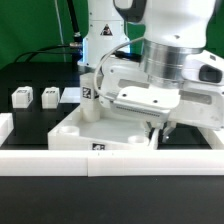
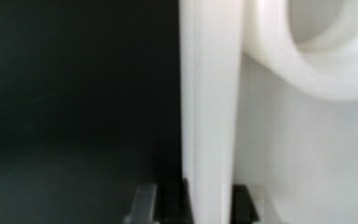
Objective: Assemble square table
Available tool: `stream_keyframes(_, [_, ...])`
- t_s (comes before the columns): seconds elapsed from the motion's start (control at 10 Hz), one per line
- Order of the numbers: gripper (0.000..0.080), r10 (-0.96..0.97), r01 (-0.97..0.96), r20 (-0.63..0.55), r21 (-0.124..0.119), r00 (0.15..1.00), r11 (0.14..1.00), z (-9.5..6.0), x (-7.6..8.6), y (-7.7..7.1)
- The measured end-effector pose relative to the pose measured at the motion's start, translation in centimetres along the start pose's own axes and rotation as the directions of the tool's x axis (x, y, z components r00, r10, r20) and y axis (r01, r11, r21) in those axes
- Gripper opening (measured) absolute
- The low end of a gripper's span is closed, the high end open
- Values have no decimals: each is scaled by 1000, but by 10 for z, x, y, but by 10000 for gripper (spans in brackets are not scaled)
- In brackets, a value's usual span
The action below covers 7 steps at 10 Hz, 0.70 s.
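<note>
The tabletop slab (image 1: 68, 128) is pinched between my fingers (image 2: 151, 206). The gripper (image 2: 195, 204) has closed almost completely on one thin upright rim of the slab, and the wrist view shows that rim (image 2: 208, 110) running straight up out of the jaws. Just beyond the fingers, on the slab's side of the rim, curves the smooth lip of a round corner socket (image 2: 329, 50). I take it I am holding the edge to steady or shift the slab, since a narrow wall is the only part of so wide a piece that these jaws can span.

The slab is glossy white moulded plastic, flat and square-cornered. It lies on the black table (image 1: 30, 130), pushed up to the long low border wall (image 1: 120, 160), which I judge is there to brace it.

Across the slab from the fingers, one leg (image 1: 90, 104) stands upright at a corner; I cannot tell whether it is seated. Well apart from the fingers, toward the exterior view's left, two loose legs (image 1: 48, 95) wait in a row. They are small white blocks bearing black-and-white tags.
</note>
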State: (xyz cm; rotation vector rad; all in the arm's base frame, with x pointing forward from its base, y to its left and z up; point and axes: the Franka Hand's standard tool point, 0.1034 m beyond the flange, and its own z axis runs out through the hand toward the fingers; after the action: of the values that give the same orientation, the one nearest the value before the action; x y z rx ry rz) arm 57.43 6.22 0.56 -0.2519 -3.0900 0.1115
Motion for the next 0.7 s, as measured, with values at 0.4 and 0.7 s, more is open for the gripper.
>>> stream_keyframes(0.4, [57,-196,196,27,10,980,981,2,-2,-12])
stream_keyframes(0.7, [57,-117,117,6,24,993,993,1,4,3])
